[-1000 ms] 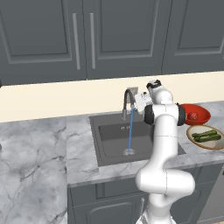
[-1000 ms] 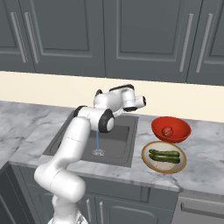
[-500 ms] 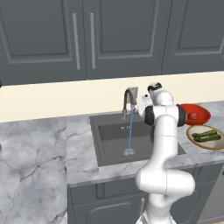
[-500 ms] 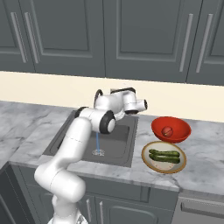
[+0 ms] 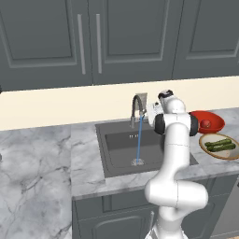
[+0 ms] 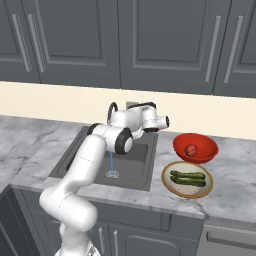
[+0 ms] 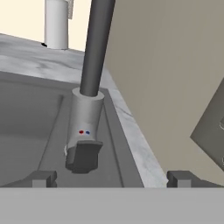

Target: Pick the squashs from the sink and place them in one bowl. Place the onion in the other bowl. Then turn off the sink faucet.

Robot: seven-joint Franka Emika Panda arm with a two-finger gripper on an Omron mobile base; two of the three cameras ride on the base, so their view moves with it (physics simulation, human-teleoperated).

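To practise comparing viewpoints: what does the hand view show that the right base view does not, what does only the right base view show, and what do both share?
Hand view alone: the red and blue dots on the faucet's base and the dark handle below them. Right base view alone: the onion in the red bowl, two squashes in the beige bowl, and the blue water stream. Both: the faucet, sink and marble counter.

Squashs [image 6: 187, 178] in beige bowl [image 6: 170, 185], onion [image 6: 190, 149] in red bowl [image 6: 209, 146]
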